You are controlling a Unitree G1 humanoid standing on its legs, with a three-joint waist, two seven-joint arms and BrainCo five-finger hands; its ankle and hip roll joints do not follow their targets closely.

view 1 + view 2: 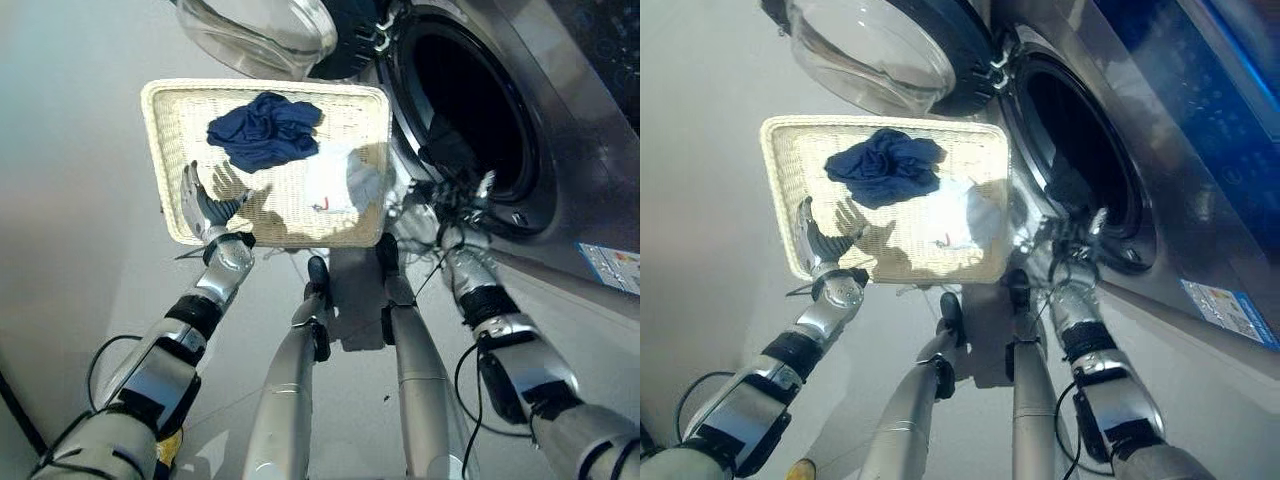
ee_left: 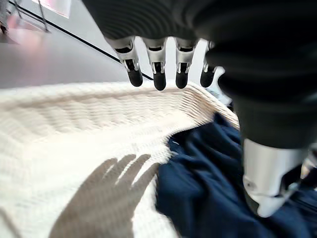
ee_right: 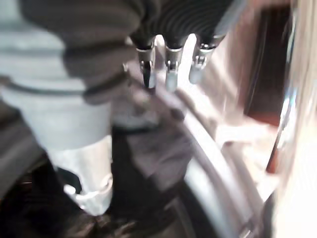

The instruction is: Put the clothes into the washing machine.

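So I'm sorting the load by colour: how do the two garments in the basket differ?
The navy garment is dark and bunched in folds toward the far side of the wicker basket; the white garment is pale, lies flatter, and sits on the side nearer the washing machine. The navy one looks plain, while the white one carries a small red mark. Both lie loose inside the basket, neither held by a hand.

Left hand (image 2: 168, 64), fingers straight, above white woven basket (image 2: 74, 124); navy garment (image 2: 208, 183) bunched inside against the basket wall; hand's shadow on the weave beside it.
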